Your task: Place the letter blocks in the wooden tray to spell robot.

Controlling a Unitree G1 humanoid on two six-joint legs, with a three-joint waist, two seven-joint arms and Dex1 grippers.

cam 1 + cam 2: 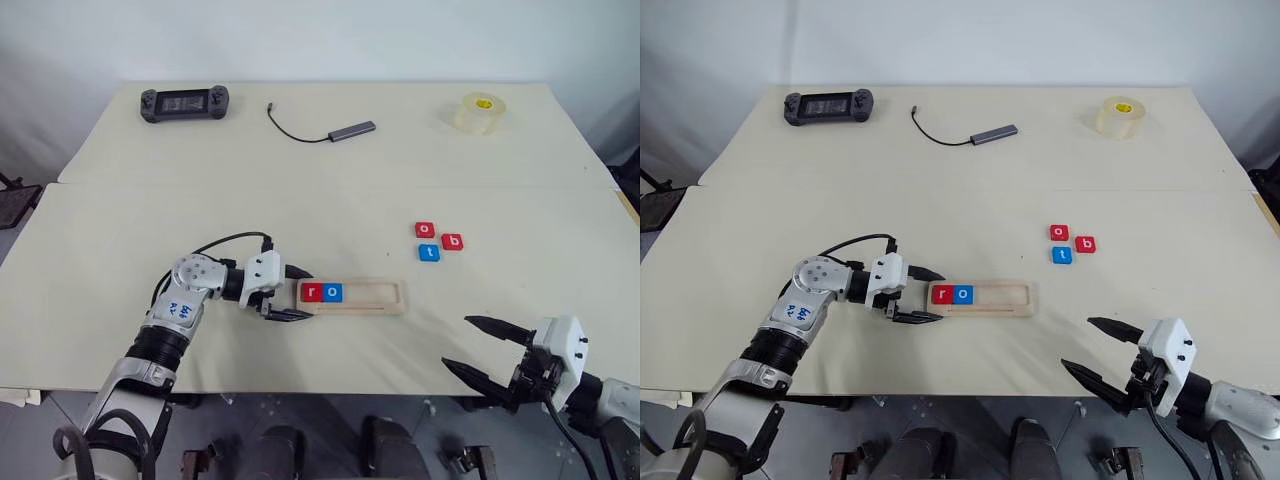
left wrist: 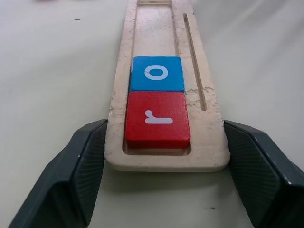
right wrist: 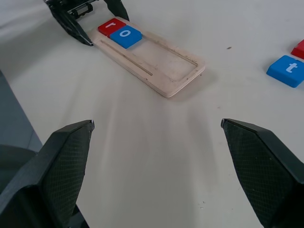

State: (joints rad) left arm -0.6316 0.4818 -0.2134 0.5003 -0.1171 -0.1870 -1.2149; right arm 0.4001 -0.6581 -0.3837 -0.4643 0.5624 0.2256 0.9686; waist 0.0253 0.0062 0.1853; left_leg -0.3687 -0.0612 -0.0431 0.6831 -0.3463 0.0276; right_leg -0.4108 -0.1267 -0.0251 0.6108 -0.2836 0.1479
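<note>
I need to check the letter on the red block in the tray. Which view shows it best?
The left wrist view: the red r block lies close and large at the wooden tray end. The head views show it small; the right wrist view shows it far off.

Bright, even overhead light, soft faint shadows, sharp focus, no glare.

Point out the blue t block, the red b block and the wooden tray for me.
blue t block (image 1: 429,252), left eye view, its top face.
red b block (image 1: 452,241), left eye view, its top face.
wooden tray (image 1: 375,294), left eye view, bare recessed slot.
</note>
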